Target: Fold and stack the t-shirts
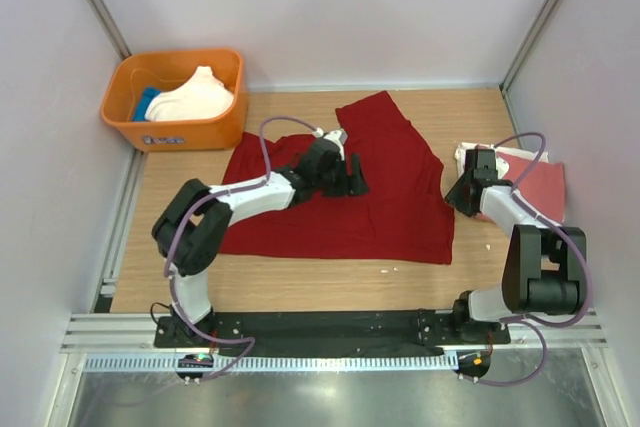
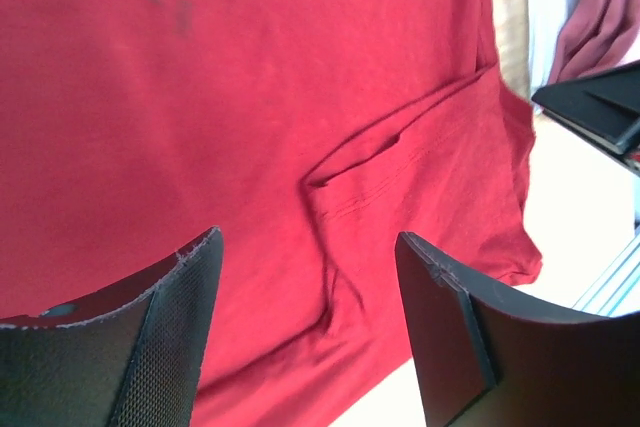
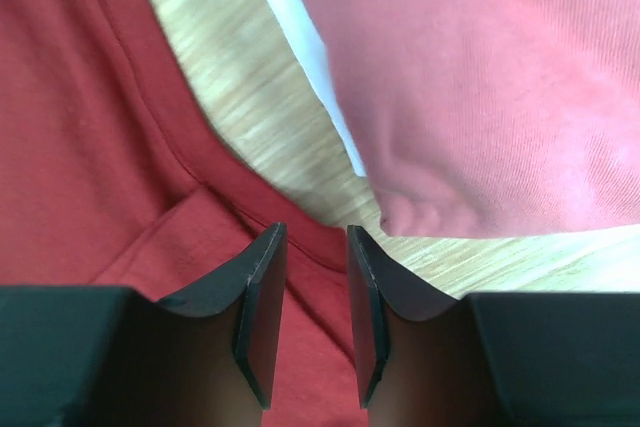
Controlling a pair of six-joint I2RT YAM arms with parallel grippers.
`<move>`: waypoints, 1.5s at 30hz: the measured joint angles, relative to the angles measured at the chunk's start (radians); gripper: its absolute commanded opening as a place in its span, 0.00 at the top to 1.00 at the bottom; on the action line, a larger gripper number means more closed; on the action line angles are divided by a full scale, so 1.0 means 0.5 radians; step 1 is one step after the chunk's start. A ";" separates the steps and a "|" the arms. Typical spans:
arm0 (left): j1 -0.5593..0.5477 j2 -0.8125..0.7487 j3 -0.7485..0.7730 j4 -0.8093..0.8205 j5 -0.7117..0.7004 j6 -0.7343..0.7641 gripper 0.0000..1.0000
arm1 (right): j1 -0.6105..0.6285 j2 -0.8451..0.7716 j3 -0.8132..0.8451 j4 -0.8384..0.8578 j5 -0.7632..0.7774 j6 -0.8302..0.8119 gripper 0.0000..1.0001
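Observation:
A dark red t-shirt (image 1: pixel 390 212) lies spread flat on the wooden table. My left gripper (image 1: pixel 352 177) hovers over its middle, open and empty; the left wrist view shows the red cloth (image 2: pixel 250 97) with a crease between the spread jaws (image 2: pixel 310 287). My right gripper (image 1: pixel 458 193) is at the shirt's right edge. Its jaws (image 3: pixel 316 237) stand a narrow gap apart over the red hem (image 3: pixel 90 147), gripping nothing. A folded salmon-pink shirt (image 1: pixel 538 185) lies on a white one (image 1: pixel 470 155) at the right, also seen in the right wrist view (image 3: pixel 480 77).
An orange plastic tub (image 1: pixel 150 132) stands at the back left, holding a cream shirt (image 1: pixel 195 99) and a blue one (image 1: pixel 146 103). White walls close in the table on three sides. Bare wood (image 1: pixel 300 282) shows in front of the red shirt.

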 measured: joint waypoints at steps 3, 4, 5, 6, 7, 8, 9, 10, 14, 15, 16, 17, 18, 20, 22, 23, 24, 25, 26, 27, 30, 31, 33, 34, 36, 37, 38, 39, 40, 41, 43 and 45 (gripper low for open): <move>-0.063 0.185 0.127 0.005 0.031 -0.012 0.33 | -0.005 -0.005 -0.037 0.009 -0.031 -0.001 0.62; -0.078 0.233 0.159 0.004 0.044 -0.014 0.34 | -0.004 -0.008 -0.047 0.008 -0.049 -0.003 0.62; -0.088 0.262 0.175 0.005 0.052 -0.021 0.34 | -0.004 -0.012 -0.052 0.008 -0.060 -0.008 0.62; -0.095 0.286 0.185 0.004 0.060 -0.028 0.35 | -0.004 -0.029 -0.061 0.008 -0.083 -0.019 0.61; -0.103 0.303 0.192 0.004 0.063 -0.036 0.38 | -0.004 -0.049 -0.065 0.011 -0.105 -0.031 0.61; -0.108 0.317 0.196 0.003 0.067 -0.046 0.39 | -0.003 -0.076 -0.066 0.017 -0.128 -0.043 0.61; -0.114 0.326 0.199 0.003 0.069 -0.050 0.41 | -0.003 -0.101 -0.066 0.027 -0.150 -0.056 0.61; -0.117 0.332 0.201 0.005 0.072 -0.051 0.44 | -0.002 -0.122 -0.066 0.045 -0.169 -0.068 0.61; -0.136 0.358 0.252 0.005 0.079 -0.058 0.49 | 0.011 -0.107 -0.062 0.098 -0.261 -0.092 0.60; -0.140 0.363 0.267 0.005 0.080 -0.060 0.49 | 0.021 -0.068 -0.048 0.099 -0.285 -0.096 0.60; -0.145 0.369 0.282 0.008 0.081 -0.060 0.50 | 0.031 -0.034 -0.035 0.101 -0.298 -0.097 0.60; -0.151 0.373 0.294 0.010 0.081 -0.060 0.50 | 0.043 0.010 -0.020 0.105 -0.311 -0.098 0.60; -0.156 0.380 0.304 0.011 0.081 -0.060 0.51 | 0.057 0.049 -0.008 0.112 -0.322 -0.097 0.60; -0.166 0.394 0.315 0.011 0.081 -0.064 0.52 | 0.081 0.108 0.014 0.121 -0.332 -0.097 0.60; -0.175 0.414 0.323 0.010 0.082 -0.065 0.53 | 0.099 0.146 0.034 0.129 -0.335 -0.096 0.60; -0.179 0.424 0.323 0.010 0.082 -0.065 0.53 | 0.107 0.159 0.043 0.134 -0.336 -0.096 0.60; -0.183 0.439 0.325 0.009 0.082 -0.065 0.53 | 0.111 0.172 0.055 0.142 -0.337 -0.096 0.60; -0.188 0.457 0.328 0.008 0.082 -0.065 0.53 | 0.117 0.186 0.076 0.146 -0.326 -0.095 0.61; -0.192 0.471 0.333 0.005 0.082 -0.065 0.53 | 0.121 0.196 0.085 0.153 -0.312 -0.094 0.61; -0.195 0.484 0.340 -0.002 0.081 -0.065 0.54 | 0.122 0.205 0.097 0.156 -0.291 -0.092 0.61; -0.205 0.513 0.371 -0.018 0.080 -0.063 0.54 | 0.126 0.225 0.114 0.169 -0.237 -0.089 0.61; -0.209 0.516 0.382 -0.031 0.080 -0.063 0.53 | 0.130 0.233 0.114 0.174 -0.222 -0.089 0.61; -0.217 0.519 0.404 -0.054 0.079 -0.061 0.53 | 0.133 0.246 0.115 0.173 -0.195 -0.089 0.62; -0.220 0.519 0.417 -0.065 0.079 -0.058 0.54 | 0.134 0.252 0.115 0.174 -0.183 -0.088 0.64; -0.227 0.526 0.442 -0.077 0.079 -0.055 0.58 | 0.134 0.264 0.116 0.174 -0.167 -0.088 0.69; -0.230 0.530 0.451 -0.085 0.078 -0.054 0.59 | 0.134 0.271 0.116 0.175 -0.163 -0.089 0.70; -0.232 0.539 0.465 -0.098 0.076 -0.052 0.59 | 0.134 0.276 0.117 0.175 -0.161 -0.088 0.70; -0.233 0.549 0.475 -0.106 0.073 -0.050 0.60 | 0.134 0.282 0.118 0.177 -0.161 -0.087 0.70; -0.236 0.558 0.487 -0.124 0.071 -0.049 0.60 | 0.134 0.288 0.121 0.179 -0.161 -0.086 0.71; -0.239 0.571 0.498 -0.143 0.062 -0.048 0.60 | 0.134 0.294 0.124 0.182 -0.162 -0.087 0.71; -0.242 0.584 0.505 -0.172 0.043 -0.048 0.59 | 0.134 0.302 0.128 0.188 -0.163 -0.087 0.72; -0.244 0.591 0.506 -0.205 0.020 -0.047 0.59 | 0.134 0.302 0.129 0.188 -0.164 -0.088 0.82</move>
